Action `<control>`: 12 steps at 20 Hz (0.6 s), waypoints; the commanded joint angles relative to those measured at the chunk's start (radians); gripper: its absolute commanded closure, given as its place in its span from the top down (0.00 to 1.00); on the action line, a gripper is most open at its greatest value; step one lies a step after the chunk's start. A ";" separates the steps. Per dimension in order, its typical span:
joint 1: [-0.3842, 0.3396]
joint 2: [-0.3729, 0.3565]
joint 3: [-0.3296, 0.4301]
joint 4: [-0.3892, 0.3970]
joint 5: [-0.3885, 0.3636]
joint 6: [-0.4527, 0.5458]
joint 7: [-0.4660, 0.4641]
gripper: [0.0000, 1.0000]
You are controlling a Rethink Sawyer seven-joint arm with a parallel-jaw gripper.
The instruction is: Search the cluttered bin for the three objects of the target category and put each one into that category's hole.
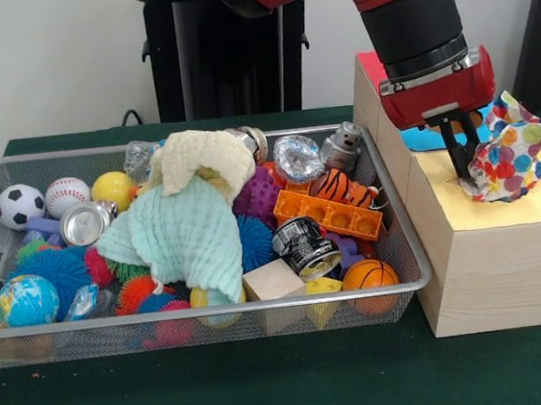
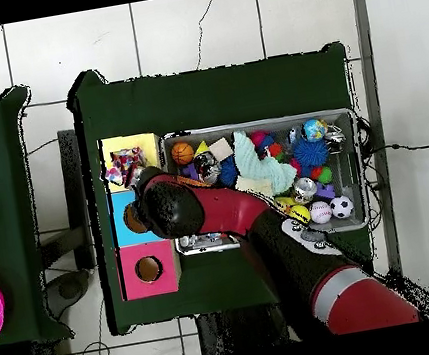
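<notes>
While the patterned fabric bundle (image 1: pixel 509 150) rests on the yellow face (image 1: pixel 504 209) of the wooden box, the gripper (image 1: pixel 462 165) touches its left side; whether its jaws pinch it, I cannot tell. The bin (image 1: pixel 262 306) sits beside the box.

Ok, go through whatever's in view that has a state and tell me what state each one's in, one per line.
gripper: down at the yellow face, open or shut unclear
printed fabric bundle: crumpled on the yellow face, beside the gripper
bin: full of toys
mint-green cloth: draped over the toys
cream cloth: bunched on top
red-faced hole: open
</notes>
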 commanded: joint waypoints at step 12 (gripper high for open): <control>0.059 0.015 -0.150 0.050 0.077 0.180 0.159 0.00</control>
